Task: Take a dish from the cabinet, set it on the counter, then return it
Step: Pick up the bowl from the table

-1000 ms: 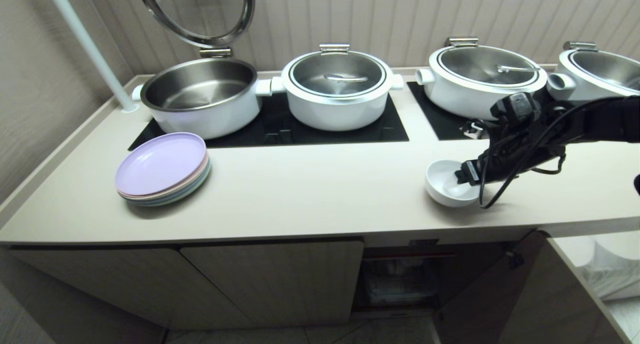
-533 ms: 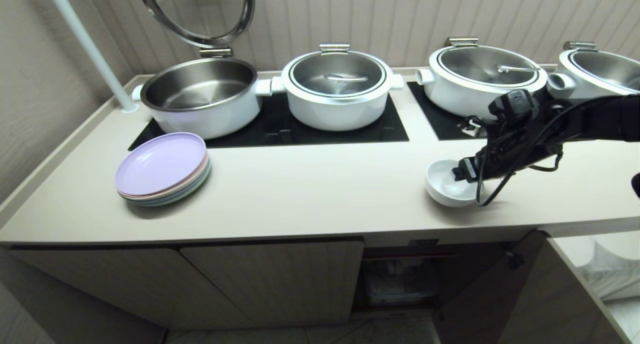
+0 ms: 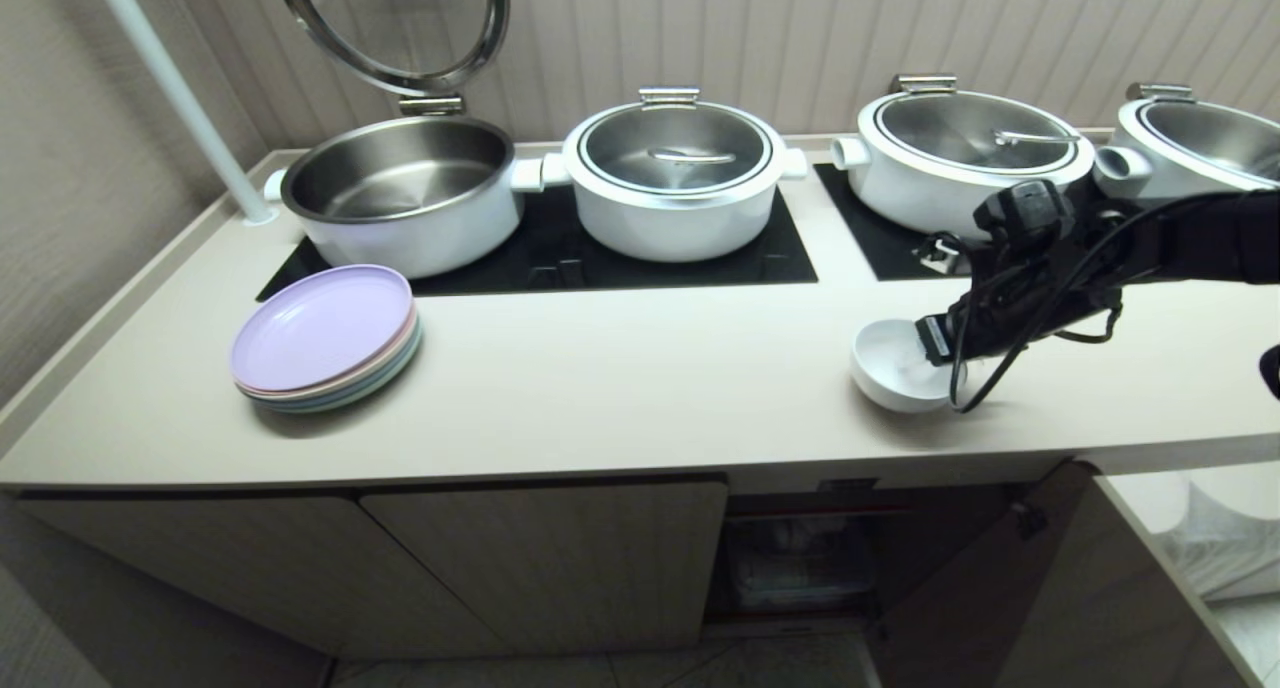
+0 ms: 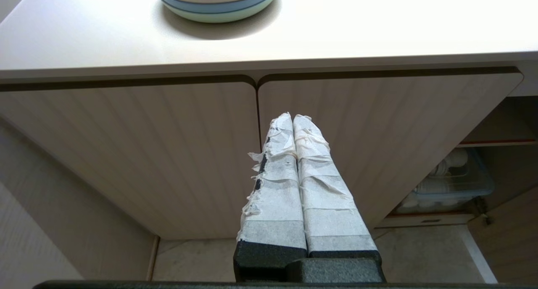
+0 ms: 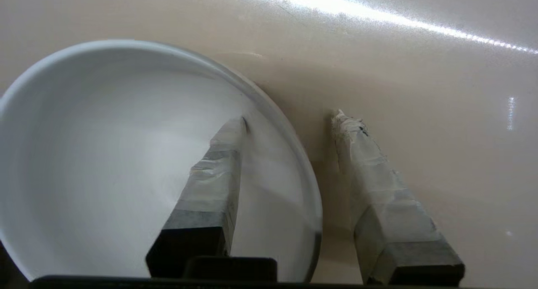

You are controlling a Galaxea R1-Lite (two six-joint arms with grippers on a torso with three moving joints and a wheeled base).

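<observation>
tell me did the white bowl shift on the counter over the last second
No. The white bowl sits at the same spot near the counter's front edge, the same way right of the plate stack.

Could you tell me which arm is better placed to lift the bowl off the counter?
Right: its pincer straddles the bowl rim on the counter. The left pincer points at the cabinet doors.
</observation>
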